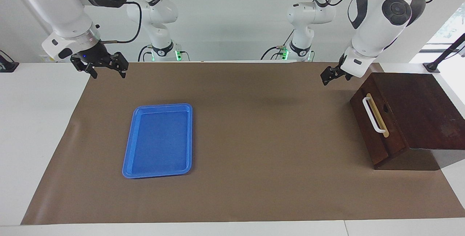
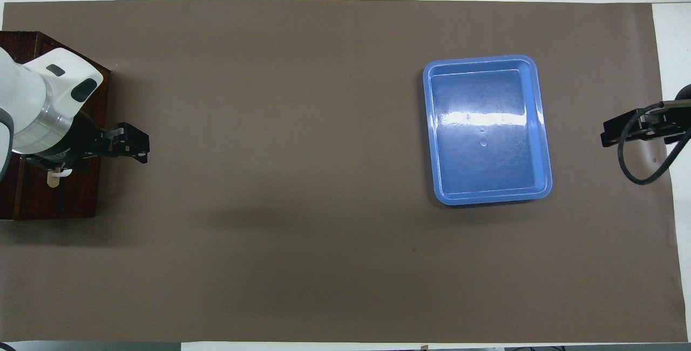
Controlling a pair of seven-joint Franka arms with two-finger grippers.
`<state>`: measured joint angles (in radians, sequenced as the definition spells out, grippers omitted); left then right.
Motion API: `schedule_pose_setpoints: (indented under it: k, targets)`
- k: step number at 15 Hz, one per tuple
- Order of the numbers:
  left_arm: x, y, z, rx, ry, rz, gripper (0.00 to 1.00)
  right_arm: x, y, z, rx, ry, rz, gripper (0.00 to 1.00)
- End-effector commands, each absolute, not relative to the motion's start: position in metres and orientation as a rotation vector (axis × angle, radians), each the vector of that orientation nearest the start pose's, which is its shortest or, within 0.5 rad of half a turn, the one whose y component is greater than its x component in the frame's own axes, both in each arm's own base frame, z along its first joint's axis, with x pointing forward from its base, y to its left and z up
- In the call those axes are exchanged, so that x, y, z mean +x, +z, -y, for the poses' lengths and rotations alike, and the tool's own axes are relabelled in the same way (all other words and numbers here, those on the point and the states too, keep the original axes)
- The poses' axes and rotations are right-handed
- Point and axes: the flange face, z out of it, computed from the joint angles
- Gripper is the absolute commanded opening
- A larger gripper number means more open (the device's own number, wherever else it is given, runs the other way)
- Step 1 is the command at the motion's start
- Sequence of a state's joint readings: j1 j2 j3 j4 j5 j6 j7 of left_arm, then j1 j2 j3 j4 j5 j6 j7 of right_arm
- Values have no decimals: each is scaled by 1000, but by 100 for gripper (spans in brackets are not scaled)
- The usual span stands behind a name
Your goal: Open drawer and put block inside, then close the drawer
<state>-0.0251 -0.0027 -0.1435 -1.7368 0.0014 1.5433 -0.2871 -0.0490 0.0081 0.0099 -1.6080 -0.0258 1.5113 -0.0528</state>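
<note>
Drawer (image 1: 376,127) sits shut at the worktop's left-arm end; we see no block anywhere. Left gripper (image 1: 332,74), fingers spread and empty, hangs over the mat beside the box; right gripper (image 1: 106,67) waits, fingers spread. We should retract clear of the white handle (image 1: 372,115).

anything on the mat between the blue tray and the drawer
Nothing: between the blue tray and the drawer only bare brown mat shows in the overhead view.
</note>
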Motion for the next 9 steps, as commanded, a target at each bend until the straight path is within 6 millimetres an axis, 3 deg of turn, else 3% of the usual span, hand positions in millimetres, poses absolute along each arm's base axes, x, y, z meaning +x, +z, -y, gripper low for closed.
schedule_pose_setpoints:
  k: [1,6,9]
  targets:
    - [524,560,85,-3090,296,162,100,546,601,24,-3154,142,68,100]
    - [527,561,77,-3094,292,146,100,546,601,23,-3145,141,65,100]
    - [527,561,85,-3087,327,124,100,546,601,23,-3140,140,65,100]
